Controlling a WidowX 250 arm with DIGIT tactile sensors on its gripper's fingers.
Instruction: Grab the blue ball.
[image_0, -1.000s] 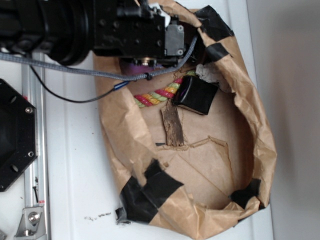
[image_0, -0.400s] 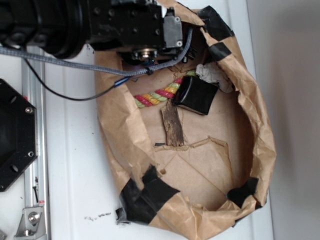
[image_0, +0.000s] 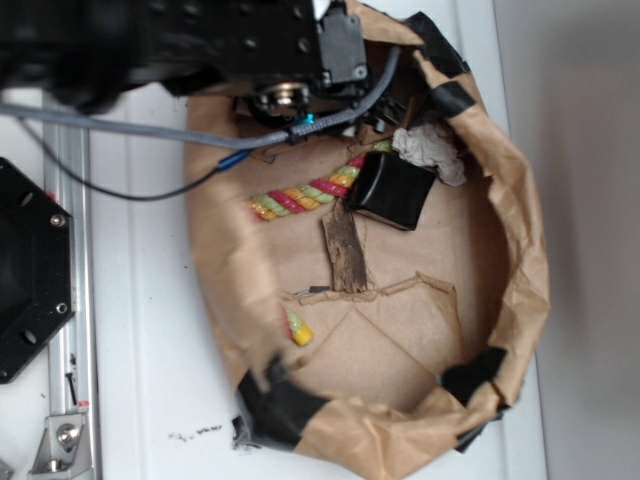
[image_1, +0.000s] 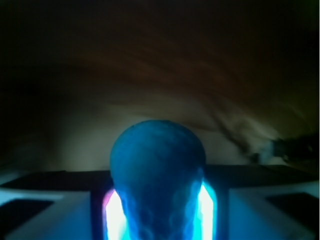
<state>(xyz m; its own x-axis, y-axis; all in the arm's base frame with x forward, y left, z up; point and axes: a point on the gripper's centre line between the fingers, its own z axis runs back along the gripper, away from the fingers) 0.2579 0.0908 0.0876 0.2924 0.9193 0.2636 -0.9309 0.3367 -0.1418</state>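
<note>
We see the blue ball (image_1: 157, 175) filling the lower middle of the wrist view, wedged between the two glowing fingers (image_1: 114, 215) of the gripper (image_1: 157, 215), which press on its left and right flanks; the gripper is clamped on the ball. The ball's dimpled lower half is lit bright blue, and its rounded top stands dark against a dim, blurred brown background.

In the exterior view we cannot make out the ball itself. The black arm (image_0: 200, 45) reaches in from the upper left and lies almost level across the top of the frame, its end over the upper rim of the brown paper bag (image_0: 520, 250). A grey cable (image_0: 150, 128) runs along beneath it.

Inside the bag, just below the arm's end, we find a glossy black square pad (image_0: 392, 190), a crumpled pale scrap (image_0: 430, 152) touching its upper right corner, and a multicoloured rope (image_0: 305, 193) running leftward from the pad. A dark strip of bark (image_0: 345, 250) lies below the pad. Black tape (image_0: 290, 410) patches the bag's rim in several places. The bag sits on a white table (image_0: 140, 330).
</note>
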